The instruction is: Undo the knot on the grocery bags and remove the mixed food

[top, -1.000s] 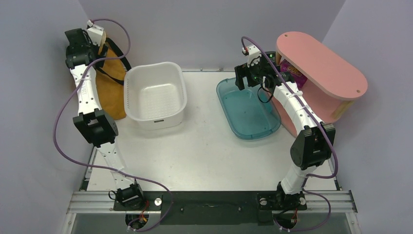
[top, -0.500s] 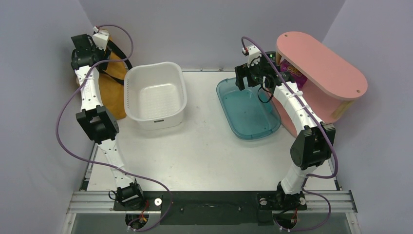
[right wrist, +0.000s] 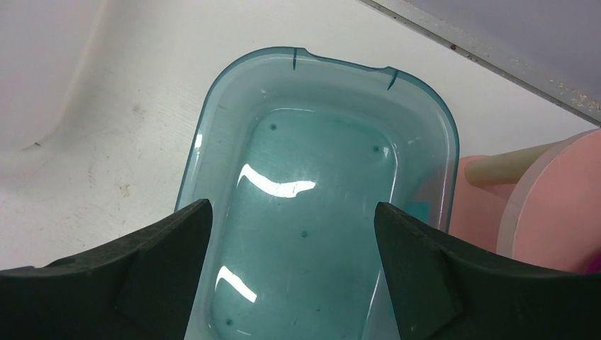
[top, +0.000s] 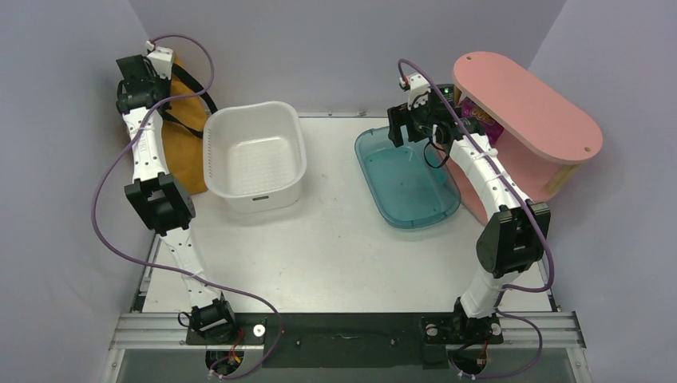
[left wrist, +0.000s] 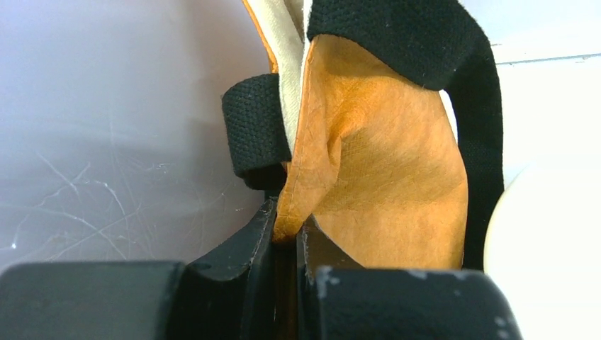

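A mustard-brown canvas tote (top: 182,152), one of the grocery bags, leans against the left wall beside the white tub. Its black straps (top: 192,84) hang over its top. High at the back left, my left gripper (top: 156,84) is shut on the tote's brown canvas edge (left wrist: 383,177). In the left wrist view that fold is pinched between the left gripper (left wrist: 287,227) jaws, with a black strap (left wrist: 404,35) above. My right gripper (top: 405,132) hovers open and empty over the teal tub (right wrist: 212,113), its wide gap (right wrist: 292,212) showing only the tub's floor. The mixed food is hidden.
An empty white tub (top: 295,144) stands right of the tote. The empty teal tub (top: 361,159) sits mid-right, beside a pink oval stand (top: 527,104) at the right wall. A purple snack packet (top: 481,120) lies under the stand's top. The walls close in on the left, back and right.
The left gripper shifted down and slightly to the right and closed from wide open onto the tote's upper edge. The right arm has barely moved.
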### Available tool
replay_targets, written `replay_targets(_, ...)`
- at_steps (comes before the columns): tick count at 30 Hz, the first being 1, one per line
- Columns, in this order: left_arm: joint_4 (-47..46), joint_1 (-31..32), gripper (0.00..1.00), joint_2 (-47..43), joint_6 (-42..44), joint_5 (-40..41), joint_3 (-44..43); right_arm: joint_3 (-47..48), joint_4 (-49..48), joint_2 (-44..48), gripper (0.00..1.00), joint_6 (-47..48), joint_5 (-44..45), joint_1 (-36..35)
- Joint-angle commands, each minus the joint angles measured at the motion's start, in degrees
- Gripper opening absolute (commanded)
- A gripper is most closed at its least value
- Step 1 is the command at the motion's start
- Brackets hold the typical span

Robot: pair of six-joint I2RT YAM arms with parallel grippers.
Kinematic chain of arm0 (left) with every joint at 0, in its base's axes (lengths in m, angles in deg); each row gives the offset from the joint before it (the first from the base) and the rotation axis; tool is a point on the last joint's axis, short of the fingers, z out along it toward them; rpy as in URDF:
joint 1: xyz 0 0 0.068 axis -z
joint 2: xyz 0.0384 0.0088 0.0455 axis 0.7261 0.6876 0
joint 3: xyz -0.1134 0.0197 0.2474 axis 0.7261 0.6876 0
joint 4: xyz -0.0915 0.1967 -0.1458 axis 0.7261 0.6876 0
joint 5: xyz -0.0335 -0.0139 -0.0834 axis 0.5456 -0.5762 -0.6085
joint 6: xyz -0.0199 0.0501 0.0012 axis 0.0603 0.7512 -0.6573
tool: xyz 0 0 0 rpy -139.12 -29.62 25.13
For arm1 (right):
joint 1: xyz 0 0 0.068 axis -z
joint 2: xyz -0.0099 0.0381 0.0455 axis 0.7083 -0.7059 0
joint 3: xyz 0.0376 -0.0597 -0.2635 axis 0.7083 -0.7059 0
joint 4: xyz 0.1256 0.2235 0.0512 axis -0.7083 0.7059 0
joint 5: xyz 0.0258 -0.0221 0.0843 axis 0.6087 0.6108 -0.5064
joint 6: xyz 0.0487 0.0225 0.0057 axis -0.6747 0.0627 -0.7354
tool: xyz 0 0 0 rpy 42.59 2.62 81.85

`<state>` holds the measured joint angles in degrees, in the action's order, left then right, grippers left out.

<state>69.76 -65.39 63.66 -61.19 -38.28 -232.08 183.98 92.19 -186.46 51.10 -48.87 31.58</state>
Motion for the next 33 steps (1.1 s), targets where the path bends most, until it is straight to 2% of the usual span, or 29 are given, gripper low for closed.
replay_targets(1, -10.5, -0.3, 0.0, -4.8, -2.9, 3.4, -3.6, 2.1, -1.0, 1.5, 0.81, -0.6, -0.2, 0.3)
replay_targets(7, -18.9, -0.7, 0.0, -7.8, -3.9, 8.1, -6.2, 2.8, -1.1, 1.2, 0.8, -1.0, -0.5, 0.2)
replay_targets(17, -31.1, -0.5, 0.0, -10.7, 0.3, 15.2, -8.8, 2.7, -1.6, 1.6, 0.8, -1.7, -0.9, 0.2)
replay_targets(26, -36.9, 0.1, 0.0, -16.2, -1.5, 15.2, -9.2, 2.2, -2.2, 2.3, 0.8, -2.3, -1.5, 0.2)
replay_targets(33, -37.8, 4.4, 0.0, -23.1, -5.5, 13.5, -9.9, 2.8, -2.4, 3.1, 0.79, -3.3, -2.1, 0.3)
